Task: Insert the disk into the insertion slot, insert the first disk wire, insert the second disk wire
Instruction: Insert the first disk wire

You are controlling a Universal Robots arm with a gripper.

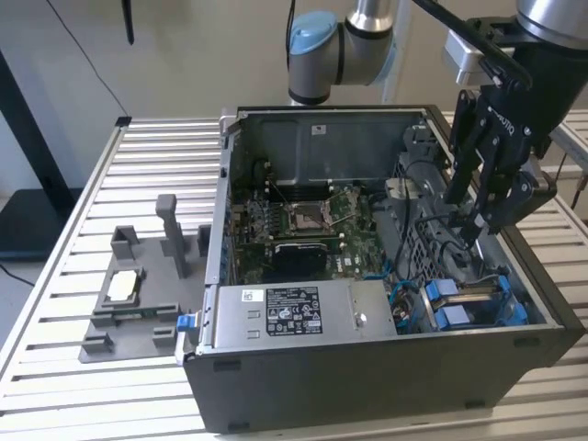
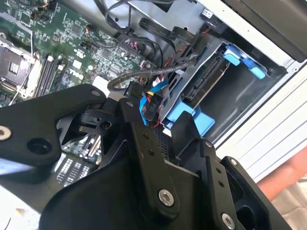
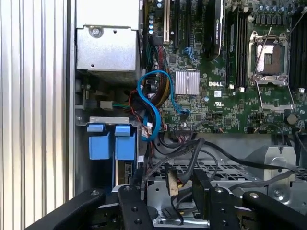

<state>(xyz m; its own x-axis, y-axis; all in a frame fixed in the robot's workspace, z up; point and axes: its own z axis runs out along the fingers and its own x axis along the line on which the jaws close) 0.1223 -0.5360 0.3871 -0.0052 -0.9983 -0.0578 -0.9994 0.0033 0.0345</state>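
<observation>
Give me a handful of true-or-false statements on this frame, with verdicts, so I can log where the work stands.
1. The gripper hangs over the computer case at the exterior view's right end. True.
2. A side panel closes the case. False: it is open and the motherboard shows.
3. A grey fixture stands on the slatted table, to the exterior view's left of the case. True.
4. A cooler covers the processor socket. False: the socket is uncovered.
5. The gripper is above the silver power-supply box. False: that box lies to the exterior view's left of it; the gripper is near the blue-tabbed insertion slot.
</observation>
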